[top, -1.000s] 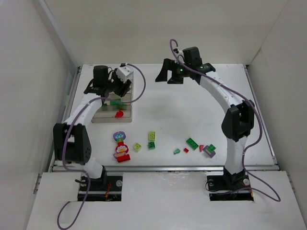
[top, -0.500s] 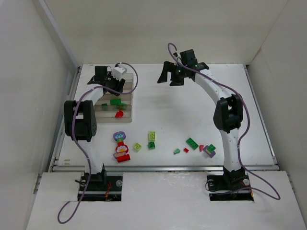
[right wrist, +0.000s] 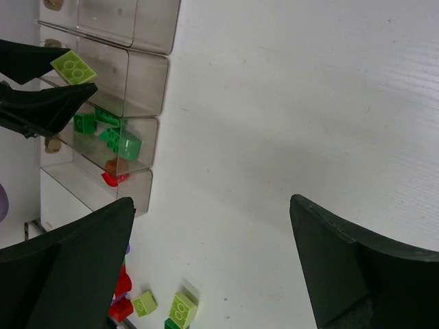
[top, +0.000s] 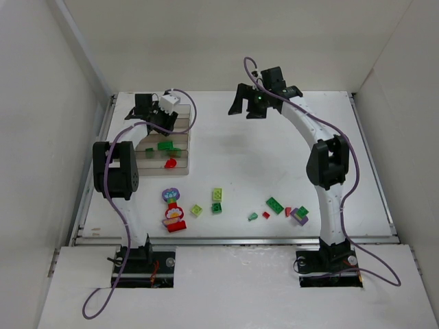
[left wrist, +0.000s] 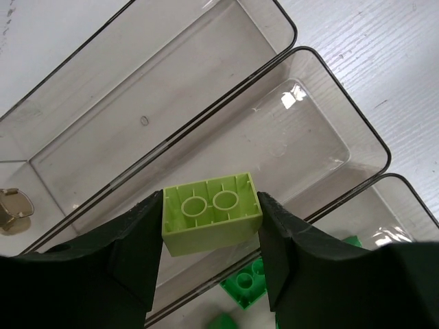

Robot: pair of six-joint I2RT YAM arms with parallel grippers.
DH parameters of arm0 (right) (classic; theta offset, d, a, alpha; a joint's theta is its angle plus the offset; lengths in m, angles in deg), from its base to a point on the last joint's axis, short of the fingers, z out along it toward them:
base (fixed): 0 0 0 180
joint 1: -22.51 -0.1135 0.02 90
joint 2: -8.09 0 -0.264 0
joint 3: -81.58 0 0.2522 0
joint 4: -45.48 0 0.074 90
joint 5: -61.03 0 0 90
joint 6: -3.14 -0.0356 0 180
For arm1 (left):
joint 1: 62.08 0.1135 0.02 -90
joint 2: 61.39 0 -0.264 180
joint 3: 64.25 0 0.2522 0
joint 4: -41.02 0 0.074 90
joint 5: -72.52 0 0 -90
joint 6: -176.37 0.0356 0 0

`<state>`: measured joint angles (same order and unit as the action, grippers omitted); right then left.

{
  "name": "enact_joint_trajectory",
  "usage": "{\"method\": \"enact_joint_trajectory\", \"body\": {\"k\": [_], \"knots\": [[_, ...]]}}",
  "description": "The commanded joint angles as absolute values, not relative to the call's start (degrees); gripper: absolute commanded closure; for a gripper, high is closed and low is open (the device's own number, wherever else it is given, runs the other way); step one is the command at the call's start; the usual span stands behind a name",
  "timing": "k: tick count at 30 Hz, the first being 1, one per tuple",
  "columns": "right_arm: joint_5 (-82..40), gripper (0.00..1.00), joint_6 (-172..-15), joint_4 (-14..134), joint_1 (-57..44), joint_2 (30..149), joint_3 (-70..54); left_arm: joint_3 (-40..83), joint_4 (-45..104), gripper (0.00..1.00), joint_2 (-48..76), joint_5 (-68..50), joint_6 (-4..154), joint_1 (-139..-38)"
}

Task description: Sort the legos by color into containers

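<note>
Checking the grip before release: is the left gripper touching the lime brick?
Touching. The left wrist view shows the left gripper pinching the lime brick on both sides, no gap.

We see a white, faintly grained tabletop [top: 233, 157] w/ plain white panel walls [top: 206, 41] on three sides. A silver metal rail [top: 233, 240] runs along its near edge. A small brass-coloured round fitting [left wrist: 14, 210] shows at far left of left wrist view; can't tell what it is.

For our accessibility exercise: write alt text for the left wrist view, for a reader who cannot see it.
Two dark fingers pinch a lime brick, its hollow underside facing the camera, above a compartment of a clear, tinted tray. Green bricks lie in the next compartment.
</note>
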<state>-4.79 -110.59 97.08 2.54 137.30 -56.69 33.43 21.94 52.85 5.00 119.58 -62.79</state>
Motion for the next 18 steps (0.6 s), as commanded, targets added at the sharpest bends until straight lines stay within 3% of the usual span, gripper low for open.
{"method": "enact_joint_trajectory", "body": {"k": [1, 3, 4, 5, 6, 8, 13, 18], "knots": [[-5.9, 0.00, -109.1, 97.3, 2.2, 135.8, -57.9, 33.5, 24.0, 0.82, 50.9, 6.2, 120.6, -62.3], [-5.9, 0.00, -109.1, 97.3, 2.2, 135.2, -57.3, 33.5, 24.0, 0.80, 50.9, 6.2, 120.6, -62.3], [-6.5, 0.00, -109.1, 97.3, 2.2, 135.2, -56.7, 33.5, 24.0, 0.74, 50.9, 6.2, 120.6, -62.3], [-6.5, 0.00, -108.6, 97.3, 2.2, 134.5, -56.7, 33.5, 24.0, 0.63, 50.9, 6.2, 120.6, -62.3], [-7.0, 0.00, -108.6, 97.3, 2.2, 133.8, -56.1, 33.5, 23.3, 0.41, 50.9, 6.2, 120.6, -62.3], [-7.7, 0.00, -108.0, 97.8, 2.2, 132.9, -55.4, 33.5, 22.8, 0.29, 50.9, 6.2, 120.6, -62.3], [-9.6, 0.00, -106.8, 97.8, 2.2, 130.3, -54.3, 33.0, 22.3, 0.17, 47.9, 6.1, 121.2, -62.3], [-13.0, 0.00, -104.7, 97.3, 1.4, 126.7, -51.6, 34.2, 21.2, 0.15, 42.5, 3.5, 119.9, -61.8]]}}
